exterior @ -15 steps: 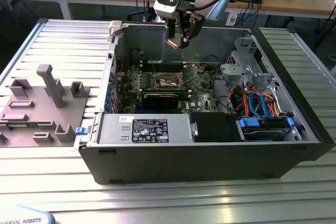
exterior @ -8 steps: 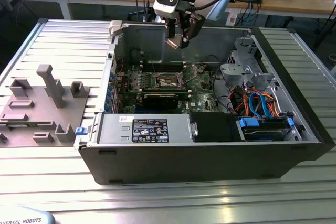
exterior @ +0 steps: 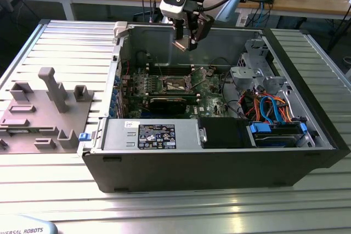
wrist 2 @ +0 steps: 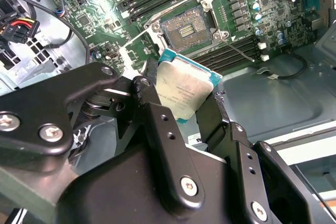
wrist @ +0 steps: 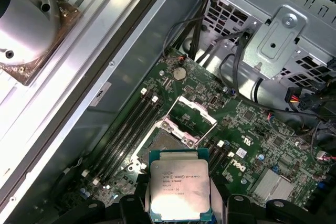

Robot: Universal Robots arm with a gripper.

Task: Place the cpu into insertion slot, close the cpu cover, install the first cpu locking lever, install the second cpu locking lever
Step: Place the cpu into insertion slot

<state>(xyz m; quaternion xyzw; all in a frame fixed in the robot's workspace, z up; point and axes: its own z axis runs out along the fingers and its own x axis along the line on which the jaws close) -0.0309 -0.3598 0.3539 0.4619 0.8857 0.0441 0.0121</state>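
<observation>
My gripper [exterior: 185, 41] hangs over the open computer case, shut on the cpu [wrist 2: 186, 88], a flat silver-grey square chip held by its edges between two black fingers [wrist 2: 152, 103]. The cpu [wrist: 178, 190] is held tilted in the air above the green board, apart from it. The insertion slot [wrist 2: 187, 29] lies below it, uncovered, with its dark pin field and shiny rim showing. In the first wrist view the slot [wrist: 161, 144] sits just beyond the chip, and the cpu cover [wrist: 190, 115] stands swung up behind it. From the exterior view the slot [exterior: 176, 83] lies in the middle of the board.
Long black memory slots [wrist: 126, 129] flank the socket. A metal drive cage [exterior: 258, 67] and blue and orange cables [exterior: 269, 105] fill the exterior view's right of the case. A power supply [exterior: 151, 135] lies along the near wall. A grey fixture tray [exterior: 44, 108] sits outside.
</observation>
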